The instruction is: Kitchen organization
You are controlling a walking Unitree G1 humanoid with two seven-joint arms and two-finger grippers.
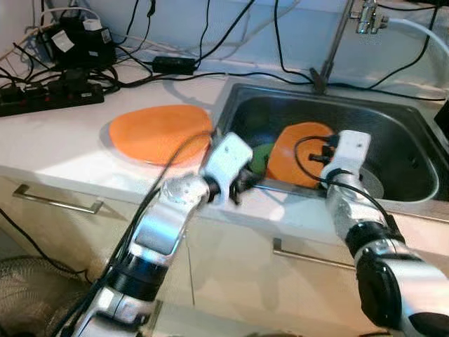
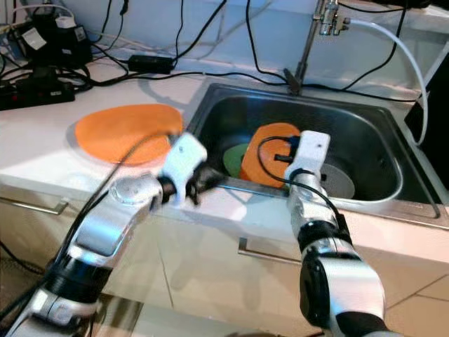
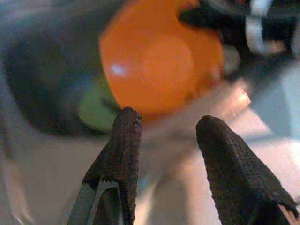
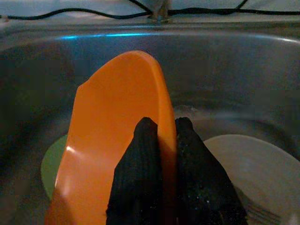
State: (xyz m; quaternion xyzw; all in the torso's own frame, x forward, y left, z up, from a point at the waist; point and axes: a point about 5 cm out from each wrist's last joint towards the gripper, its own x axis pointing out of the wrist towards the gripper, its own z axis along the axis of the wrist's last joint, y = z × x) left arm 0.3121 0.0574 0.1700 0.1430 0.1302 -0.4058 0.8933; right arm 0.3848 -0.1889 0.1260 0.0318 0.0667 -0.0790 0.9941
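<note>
An orange plate (image 1: 298, 151) stands tilted on edge inside the steel sink (image 1: 400, 133). My right gripper (image 4: 161, 140) is shut on its rim, one finger on each face. A green plate (image 1: 262, 156) lies under it on the sink floor, and a white plate (image 4: 255, 164) lies beside them. A second orange plate (image 1: 160, 132) lies flat on the white counter to the left of the sink. My left gripper (image 3: 164, 133) is open over the sink's front rim, pointing at the held plate, with nothing between its fingers.
A faucet (image 1: 365, 17) rises behind the sink. Black cables and a power strip (image 1: 49, 95) crowd the back left of the counter. Drawer handles (image 1: 59, 203) run along the cabinet front below the counter edge.
</note>
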